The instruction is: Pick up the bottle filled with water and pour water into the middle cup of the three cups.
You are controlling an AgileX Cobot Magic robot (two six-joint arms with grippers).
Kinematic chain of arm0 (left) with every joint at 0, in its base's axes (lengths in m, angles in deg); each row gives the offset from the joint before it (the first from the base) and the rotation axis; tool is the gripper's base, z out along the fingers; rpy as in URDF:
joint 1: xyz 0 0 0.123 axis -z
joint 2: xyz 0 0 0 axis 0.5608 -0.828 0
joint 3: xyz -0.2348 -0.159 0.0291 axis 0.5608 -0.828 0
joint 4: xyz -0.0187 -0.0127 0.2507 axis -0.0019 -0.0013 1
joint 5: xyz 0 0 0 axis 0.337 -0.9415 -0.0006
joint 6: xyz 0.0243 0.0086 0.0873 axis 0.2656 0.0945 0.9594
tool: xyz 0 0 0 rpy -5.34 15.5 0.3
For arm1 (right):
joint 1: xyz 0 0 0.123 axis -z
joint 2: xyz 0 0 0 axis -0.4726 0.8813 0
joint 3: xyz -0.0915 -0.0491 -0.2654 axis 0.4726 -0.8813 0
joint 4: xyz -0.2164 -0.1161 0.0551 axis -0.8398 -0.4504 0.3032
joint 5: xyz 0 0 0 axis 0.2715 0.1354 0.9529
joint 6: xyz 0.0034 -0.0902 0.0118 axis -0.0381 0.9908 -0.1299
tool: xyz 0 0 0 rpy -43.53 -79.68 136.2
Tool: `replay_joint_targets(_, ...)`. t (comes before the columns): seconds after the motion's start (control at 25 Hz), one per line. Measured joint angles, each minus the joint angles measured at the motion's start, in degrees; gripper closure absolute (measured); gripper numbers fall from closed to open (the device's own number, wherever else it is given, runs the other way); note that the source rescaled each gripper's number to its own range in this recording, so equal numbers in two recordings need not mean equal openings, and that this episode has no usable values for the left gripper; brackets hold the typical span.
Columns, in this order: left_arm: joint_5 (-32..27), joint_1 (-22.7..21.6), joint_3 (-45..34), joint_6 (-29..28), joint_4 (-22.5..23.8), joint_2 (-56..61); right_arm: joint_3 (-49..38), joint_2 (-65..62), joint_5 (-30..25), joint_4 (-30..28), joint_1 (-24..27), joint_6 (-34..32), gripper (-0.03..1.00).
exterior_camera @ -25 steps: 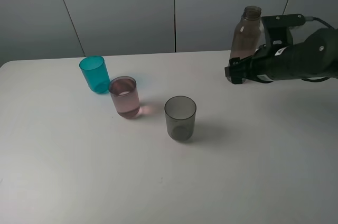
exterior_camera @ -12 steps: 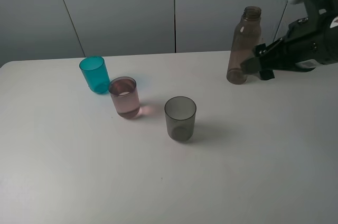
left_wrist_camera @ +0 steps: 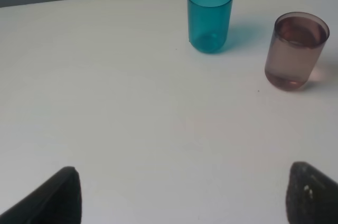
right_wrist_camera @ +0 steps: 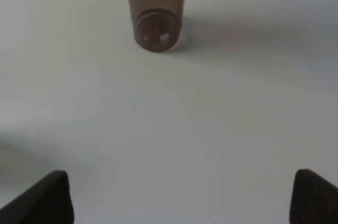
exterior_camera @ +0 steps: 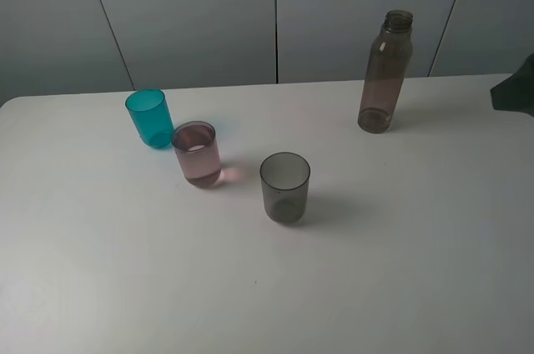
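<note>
The smoky brown bottle (exterior_camera: 385,74) stands upright and free at the back right of the white table (exterior_camera: 400,245). Its base (right_wrist_camera: 156,31) shows in the right wrist view, well ahead of my open, empty right gripper (right_wrist_camera: 179,197). In the exterior view only a dark sliver of the right arm (exterior_camera: 517,91) shows at the right edge. The three cups stand in a diagonal row: teal (exterior_camera: 149,118), the pink-mauve middle cup (exterior_camera: 197,154) holding some liquid, and smoky grey (exterior_camera: 284,186). My left gripper (left_wrist_camera: 185,197) is open and empty, short of the teal cup (left_wrist_camera: 209,16) and pink cup (left_wrist_camera: 294,50).
Grey wall panels (exterior_camera: 275,12) rise behind the table's back edge. Bare white tabletop lies between the grey cup and the bottle and across the whole front of the table.
My right gripper has let go of the bottle and drawn back to the right, almost out of the exterior view. The bottle now stands alone on the table. The cups have not moved.
</note>
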Motion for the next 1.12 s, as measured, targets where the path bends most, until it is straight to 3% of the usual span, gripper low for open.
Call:
replay_joint_targets(0.24,0.00,0.00,0.00,0.00,0.00,0.00,-0.26,-12.47,-11.50,-1.03,6.80,-1.21,0.32)
replay_joint_targets(0.48,0.00,0.00,0.00,0.00,0.00,0.00,-0.48,-23.64,-22.18,-1.03,8.25,-1.59,0.32)
replay_joint_targets(0.84,0.00,0.00,0.00,0.00,0.00,0.00,-9.57,-42.00,-21.67,-0.79,8.29,-4.21,0.32)
replay_joint_targets(1.12,0.00,0.00,0.00,0.00,0.00,0.00,-9.72,-49.18,-21.67,-0.67,8.29,-4.08,0.32)
